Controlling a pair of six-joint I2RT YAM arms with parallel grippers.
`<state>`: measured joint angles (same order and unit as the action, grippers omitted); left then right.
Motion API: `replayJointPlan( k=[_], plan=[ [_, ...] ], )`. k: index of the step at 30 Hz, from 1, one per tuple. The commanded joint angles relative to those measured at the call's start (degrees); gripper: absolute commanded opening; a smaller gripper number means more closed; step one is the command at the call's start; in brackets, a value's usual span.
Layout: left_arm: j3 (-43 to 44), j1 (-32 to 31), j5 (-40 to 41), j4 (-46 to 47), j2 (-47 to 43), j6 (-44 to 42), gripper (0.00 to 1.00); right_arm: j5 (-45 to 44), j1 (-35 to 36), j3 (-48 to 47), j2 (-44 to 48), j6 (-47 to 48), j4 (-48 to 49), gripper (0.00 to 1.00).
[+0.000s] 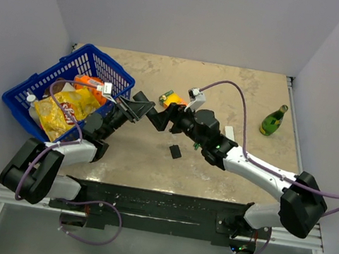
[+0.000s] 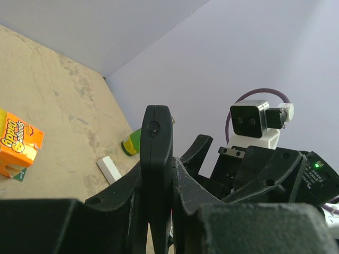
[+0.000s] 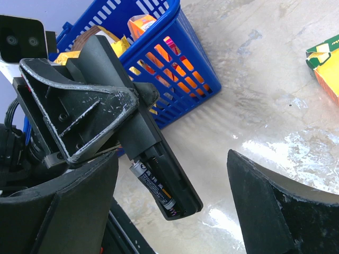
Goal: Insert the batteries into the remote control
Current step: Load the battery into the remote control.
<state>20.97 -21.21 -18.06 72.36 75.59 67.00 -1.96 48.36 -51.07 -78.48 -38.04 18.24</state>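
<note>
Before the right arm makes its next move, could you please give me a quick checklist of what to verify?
1. Left gripper shut on the remote control: ok.
2. Battery compartment open and exposed: ok.
3. One battery lying in it: ok.
4. Second battery loaded: cannot tell.
5. Right gripper open and empty: ok.
6. Small black cover lying free on the table: ok.
</note>
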Motion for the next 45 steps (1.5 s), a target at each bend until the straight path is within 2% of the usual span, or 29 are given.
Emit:
replayJointPlan(
  k=[1,21,29,40,45],
  plan=[
    [1.2,-0.5,-0.1,4.4,-1.3,0.0,0.0,-0.5,-0.1,0.4,-0.7,-0.9,2.3,0.86],
    [0.7,-0.6,0.4,6.7,-1.3,1.6,0.0,0.6,-0.5,2.6,-0.4,-1.3,4.8,0.85],
    [-0.1,-0.7,-0.1,9.3,0.4,2.0,0.0,1.8,-0.5,1.3,3.0,0.9,4.4,0.91],
    [-0.1,-0.7,-1.1,11.5,1.1,3.0,0.0,-5.9,-1.3,2.2,5.4,2.9,0.3,0.91],
    [0.0,-0.8,-1.2,11.0,0.1,2.9,0.0,-5.4,-2.4,2.8,4.5,3.4,0.0,0.91]
  ],
)
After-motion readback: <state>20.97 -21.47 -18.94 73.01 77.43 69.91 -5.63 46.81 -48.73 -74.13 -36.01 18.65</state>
